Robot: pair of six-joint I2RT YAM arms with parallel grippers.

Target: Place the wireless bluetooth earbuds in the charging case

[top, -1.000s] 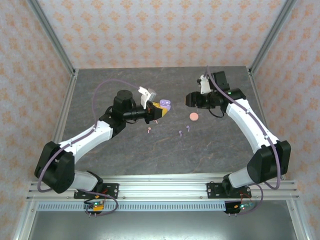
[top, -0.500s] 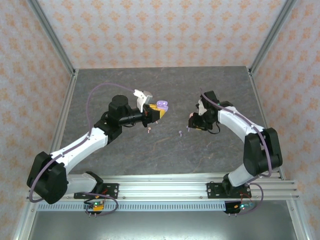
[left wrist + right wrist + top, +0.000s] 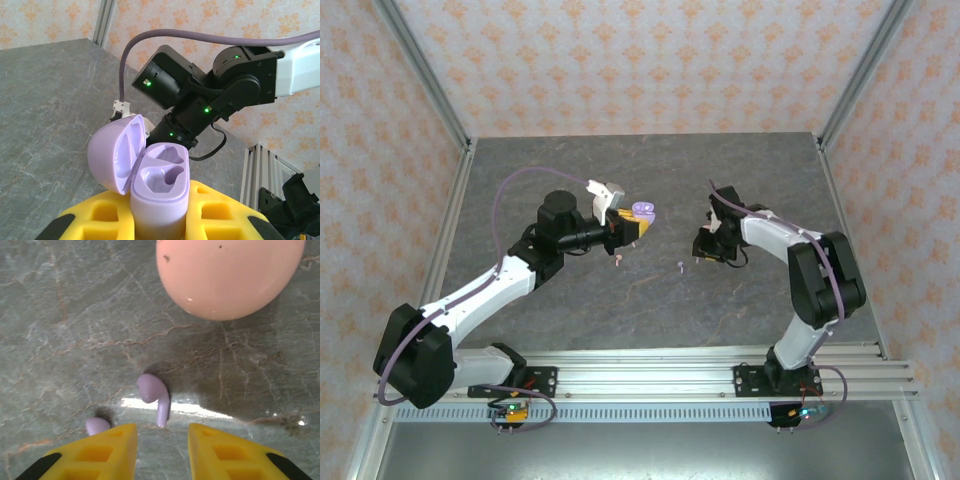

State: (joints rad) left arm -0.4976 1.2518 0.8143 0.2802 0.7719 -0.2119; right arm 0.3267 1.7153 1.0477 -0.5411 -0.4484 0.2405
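Top view: left pincer [image 3: 632, 226] clamped on 1 open lilac case [image 3: 643, 210], held off the surface [image 3: 520, 170]. Right pincer [image 3: 704, 246] low over the surface. Loose between the arms: 1 pink earbud [image 3: 618, 260], 1 lilac earbud [image 3: 680, 266].

Left wrist: case lid hinged back; 2 wells, both empty.

Right wrist: jaws apart, gripping nothing. 2 lilac pieces on the surface: near earbud [image 3: 154, 392] just ahead of the gap, second earbud [image 3: 96, 425] partly behind one finger. 1 pink case [image 3: 227, 275] beyond.

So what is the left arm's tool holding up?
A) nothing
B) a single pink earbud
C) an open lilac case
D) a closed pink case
C: the left tool clamps the lilac case, its lid flipped open and both wells empty.
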